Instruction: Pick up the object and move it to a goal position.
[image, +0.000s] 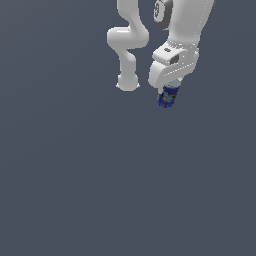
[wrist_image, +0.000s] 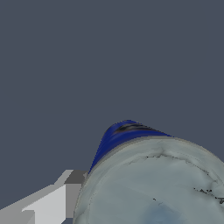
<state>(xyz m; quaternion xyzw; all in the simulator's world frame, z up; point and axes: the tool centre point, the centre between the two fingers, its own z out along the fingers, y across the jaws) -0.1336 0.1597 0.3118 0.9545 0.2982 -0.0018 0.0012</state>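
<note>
From my wrist camera the nearest thing is the object (wrist_image: 162, 183); its pale, light-blue top fills much of the picture, mottled with faint dark cracks and specks, and beyond the rim a strip of its dark-blue side curves away with a thin black mark on it; just beside the pale top I see one white finger (wrist_image: 48, 203) with a grey pad, pressed up against the can's edge; the other finger I cannot see from here.

Behind all that there is only the flat grey-blue ground (wrist_image: 87, 65); I see no markings on it.

Switching to the exterior view, I see the gripper (image: 169, 95) hanging from the white arm (image: 182, 30) near the top of the picture, toward the exterior view's right; the can (image: 167, 97) sits in its grasp, the pale top tucked under the white hand and the dark-blue body sticking out below, tilted a little rather than plumb; faint label marks show on its side; the can is narrower than the hand that carries it; yet I read the pincer as closed on the can with its fingers wide apart, holding it.

Farther back, to the exterior view's left of the hand, the arm's lower links bend down to a round white base (image: 128, 82); it stands near the can but apart from it.
</note>
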